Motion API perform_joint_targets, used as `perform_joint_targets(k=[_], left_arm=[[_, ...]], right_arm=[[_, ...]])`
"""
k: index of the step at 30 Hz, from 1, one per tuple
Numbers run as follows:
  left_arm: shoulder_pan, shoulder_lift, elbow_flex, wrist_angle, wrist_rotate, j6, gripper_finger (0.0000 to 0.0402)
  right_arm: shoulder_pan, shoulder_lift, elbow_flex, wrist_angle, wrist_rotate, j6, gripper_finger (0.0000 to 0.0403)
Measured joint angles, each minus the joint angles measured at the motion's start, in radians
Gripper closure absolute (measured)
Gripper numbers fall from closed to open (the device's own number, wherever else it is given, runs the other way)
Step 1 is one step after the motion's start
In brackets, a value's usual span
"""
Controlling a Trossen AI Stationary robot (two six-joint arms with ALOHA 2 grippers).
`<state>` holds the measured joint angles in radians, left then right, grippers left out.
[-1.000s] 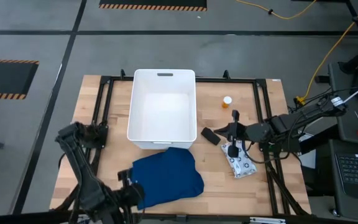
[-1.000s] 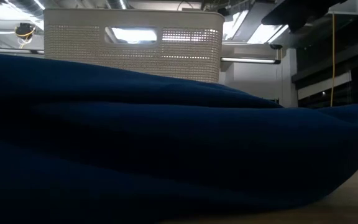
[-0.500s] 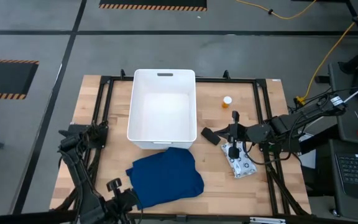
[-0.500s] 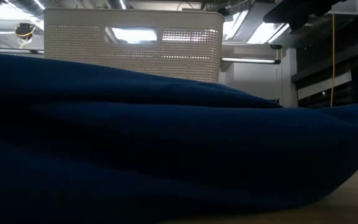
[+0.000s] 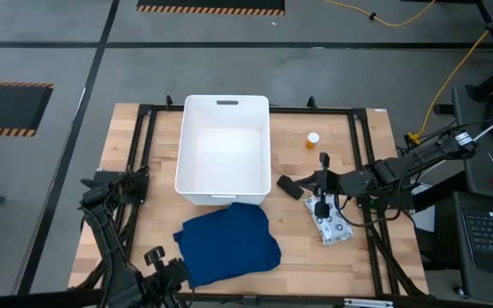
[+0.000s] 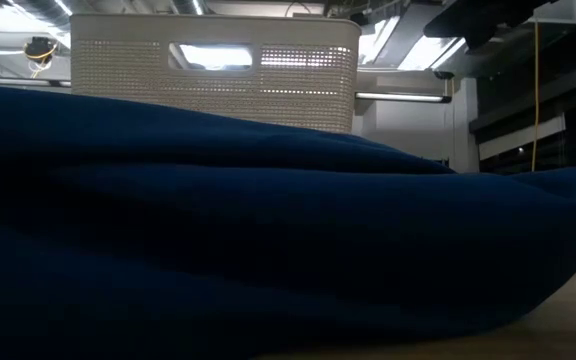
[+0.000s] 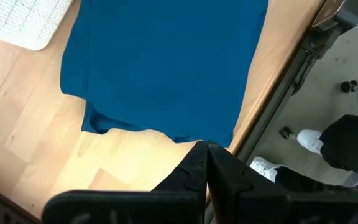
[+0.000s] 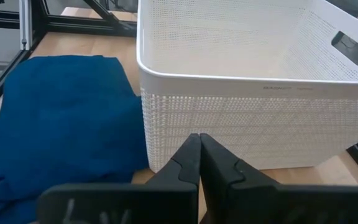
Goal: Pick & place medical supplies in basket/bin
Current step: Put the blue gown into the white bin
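Tub: the white tub (image 5: 223, 154) stands mid-table with nothing visible inside it, so we judge the task is at its start.
Cloth: the dark blue cloth (image 5: 228, 239) lies flat just in front of the tub, touching its near wall.
Other supplies: the orange bottle (image 5: 312, 139) stands to the tub's right; the black oblong (image 5: 289, 186) and the dotted packet (image 5: 330, 221) lie nearer us.
Left gripper: our left gripper (image 7: 205, 163), fingers pressed together and empty, hangs at the cloth's near corner.
Right gripper: our right gripper (image 8: 199, 154), also closed and empty, sits above the packet.
Next move: we judge either gripper must spread its fingers before grasping anything.
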<state>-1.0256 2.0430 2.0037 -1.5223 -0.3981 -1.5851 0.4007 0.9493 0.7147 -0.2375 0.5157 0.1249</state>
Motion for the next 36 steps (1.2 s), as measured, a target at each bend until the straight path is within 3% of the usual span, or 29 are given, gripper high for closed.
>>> perform_joint_targets(k=[9, 23, 31, 36], left_arm=[[0.0, 0.0, -0.033, 0.003, -0.072, -0.02, 0.0357], [0.022, 0.0, -0.097, 0.031, -0.071, -0.051, 0.0225], [0.026, 0.0, -0.097, 0.045, -0.071, 0.052, 0.0185], [0.035, 0.0, -0.097, 0.153, -0.176, 0.25, 0.0187]], right_arm=[[0.0, 0.0, 0.0, -0.007, 0.0, 0.001, 0.0393], [0.0, 0.0, 0.0, -0.016, -0.001, 0.001, 0.0393], [0.0, 0.0, 0.0, -0.015, -0.001, 0.031, 0.0393], [0.0, 0.0, 0.0, -0.013, -0.001, 0.031, 0.0393]])
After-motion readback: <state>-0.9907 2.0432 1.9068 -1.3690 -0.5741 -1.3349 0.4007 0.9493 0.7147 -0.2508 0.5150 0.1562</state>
